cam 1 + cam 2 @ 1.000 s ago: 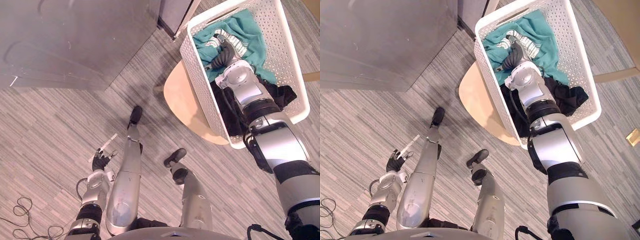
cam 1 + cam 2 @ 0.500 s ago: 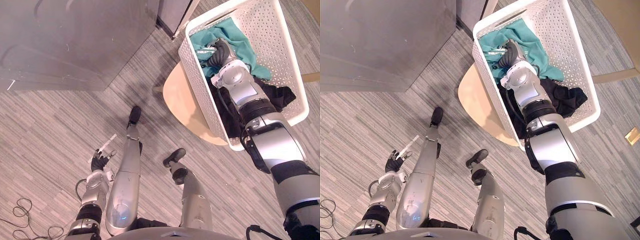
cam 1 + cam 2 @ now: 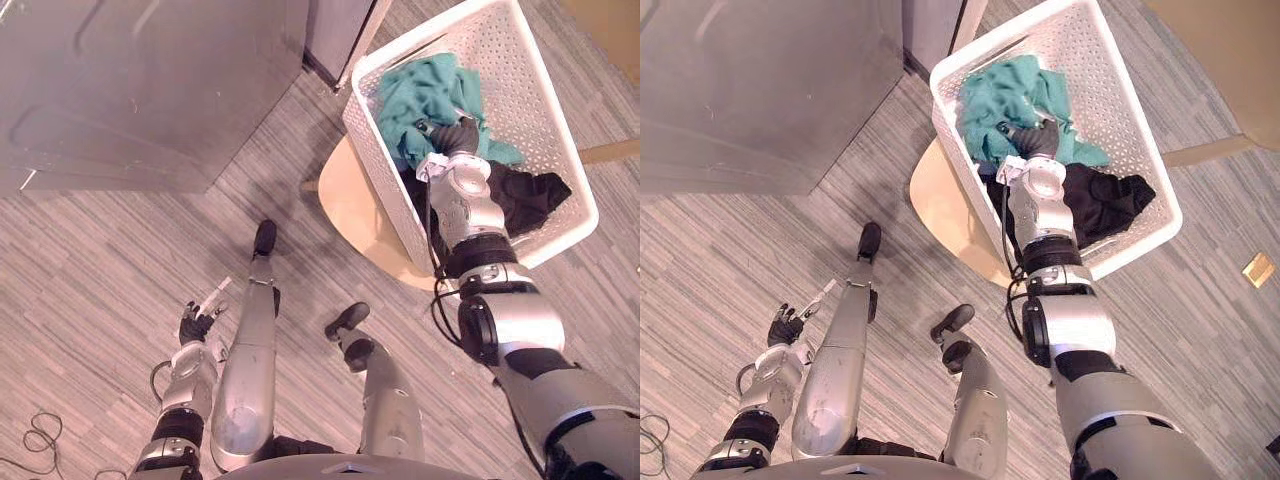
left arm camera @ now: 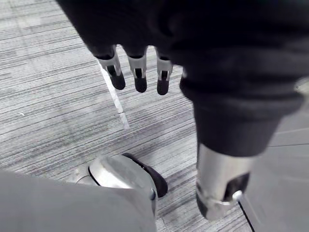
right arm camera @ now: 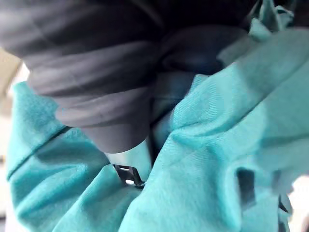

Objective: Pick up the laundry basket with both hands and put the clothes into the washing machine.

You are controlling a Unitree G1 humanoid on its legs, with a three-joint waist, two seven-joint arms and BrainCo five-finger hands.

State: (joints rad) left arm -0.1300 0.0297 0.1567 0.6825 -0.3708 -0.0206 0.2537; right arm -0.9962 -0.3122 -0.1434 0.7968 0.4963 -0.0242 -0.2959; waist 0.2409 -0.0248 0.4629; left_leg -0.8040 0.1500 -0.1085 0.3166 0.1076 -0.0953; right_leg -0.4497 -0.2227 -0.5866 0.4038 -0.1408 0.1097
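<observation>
Gripping in the right hand [image 3: 455, 137] the teal garment [image 3: 420, 88] heaped in the white laundry basket [image 3: 530, 70] on the wooden stool [image 3: 365, 215], with the left hand [image 4: 139, 72] hanging spread, well apart.

**Grey striped floor meets metal and pale wood**

A floor [image 3: 100, 260] of grey, plank-striped covering runs across the room. A large grey metal cabinet [image 3: 150, 80] stands at the upper left, with a round, pale wooden seat [image 3: 350, 210] near its corner. A tan wooden surface [image 3: 1220, 50] takes the far right corner. A small yellow square [image 3: 1257, 269] lies on the floor below it.
</observation>
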